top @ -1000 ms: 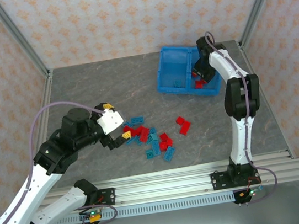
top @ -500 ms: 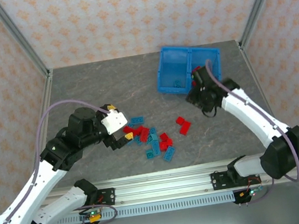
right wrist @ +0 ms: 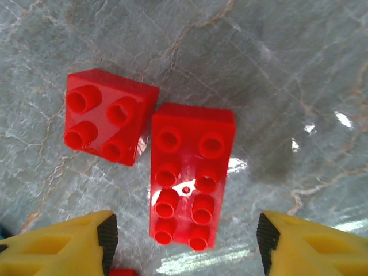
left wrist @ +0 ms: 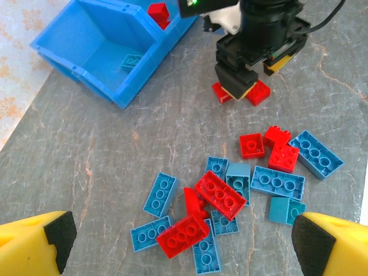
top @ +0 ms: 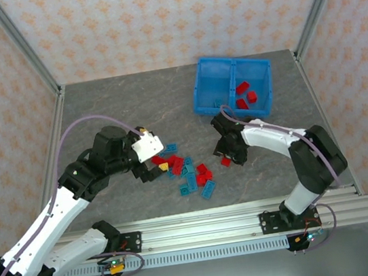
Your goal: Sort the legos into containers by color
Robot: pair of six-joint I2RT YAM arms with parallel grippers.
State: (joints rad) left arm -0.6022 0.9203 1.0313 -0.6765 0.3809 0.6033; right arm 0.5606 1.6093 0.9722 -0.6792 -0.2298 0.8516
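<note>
Red and teal legos (top: 187, 172) lie in a loose pile mid-table. My left gripper (top: 152, 164) hovers open over the pile's left end; in the left wrist view its fingertips (left wrist: 57, 241) flank the pile (left wrist: 218, 195) with nothing held. My right gripper (right wrist: 187, 241) is open just above a long red brick (right wrist: 190, 175), its pads on either side of the brick's near end without touching. A square red brick (right wrist: 106, 118) sits beside it. The blue bin (top: 233, 84) holds red bricks (top: 246, 95) in its right container and a teal brick (top: 215, 104) in its left.
The bin stands at the back right, tilted slightly, near the frame post. The right gripper (left wrist: 238, 80) stands between the pile and the bin (left wrist: 109, 52). Bare grey tabletop stretches to the left and behind the pile.
The right arm swung out of the bin's right container down to the two red bricks on the table, and its jaws widened. The left gripper shifted slightly right over the pile.
</note>
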